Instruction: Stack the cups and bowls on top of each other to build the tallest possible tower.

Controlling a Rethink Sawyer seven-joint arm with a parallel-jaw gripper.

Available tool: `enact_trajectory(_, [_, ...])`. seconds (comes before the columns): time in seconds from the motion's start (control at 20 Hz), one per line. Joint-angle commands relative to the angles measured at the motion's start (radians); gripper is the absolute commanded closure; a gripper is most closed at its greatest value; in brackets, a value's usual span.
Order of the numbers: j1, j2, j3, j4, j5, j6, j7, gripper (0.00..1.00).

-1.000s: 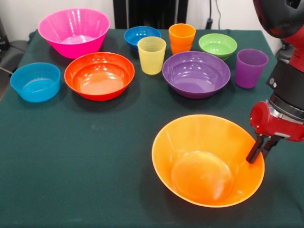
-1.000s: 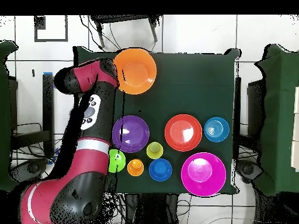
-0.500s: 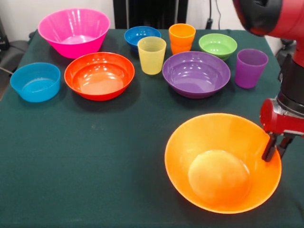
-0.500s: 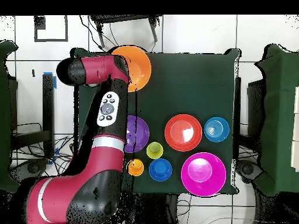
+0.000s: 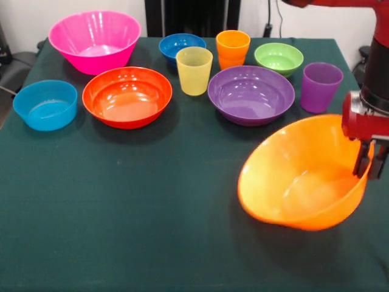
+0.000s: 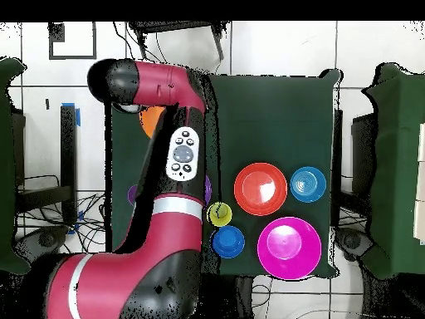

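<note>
My gripper (image 5: 369,164) is shut on the right rim of the big yellow-orange bowl (image 5: 304,176) at the table's right edge in the front view. The bowl is tipped, its opening facing left, and I cannot tell if its low side touches the cloth. Overhead, my arm hides the gripper and only a sliver of this bowl (image 6: 149,120) shows. The yellow cup (image 5: 194,70), orange cup (image 5: 233,48) and purple cup (image 5: 320,87) stand upright at the back. No tower stands.
The other bowls sit apart on the green cloth: pink (image 5: 94,39), orange-red (image 5: 127,96), purple (image 5: 251,94), light blue (image 5: 45,104), dark blue (image 5: 182,45), green (image 5: 278,58). The purple cup stands just behind the held bowl.
In the front view my gripper has moved right and up with the yellow-orange bowl's rim in it. The bowl has gone from sitting flat to tipped on its side.
</note>
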Motion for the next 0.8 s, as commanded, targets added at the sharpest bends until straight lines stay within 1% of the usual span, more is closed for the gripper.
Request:
enact_trajectory(0.05, [-0.143,-0.031,0.294,0.215,0.113,0.144,-0.083,1.0])
enact_trajectory(0.1, [-0.162,-0.023,0.312,0.21,0.119,0.157,-0.098,1.0])
enact_trajectory(0.15, [-0.177,-0.015,0.326,0.208,0.127,0.195,-0.102,1.0])
enact_trajectory(0.25, [-0.211,0.004,0.374,0.213,0.154,0.236,-0.11,1.0])
enact_trajectory(0.4, [-0.268,0.064,0.475,0.209,0.19,0.276,-0.183,1.0])
enact_trajectory(0.45, [-0.287,0.079,0.506,0.22,0.198,0.269,-0.216,1.0])
enact_trajectory(0.55, [-0.315,0.112,0.551,0.209,0.202,0.296,-0.253,1.0])
enact_trajectory(0.7, [-0.357,0.137,0.617,0.225,0.215,0.368,-0.286,1.0])
enact_trajectory(0.8, [-0.381,0.145,0.658,0.24,0.225,0.427,-0.281,1.0])
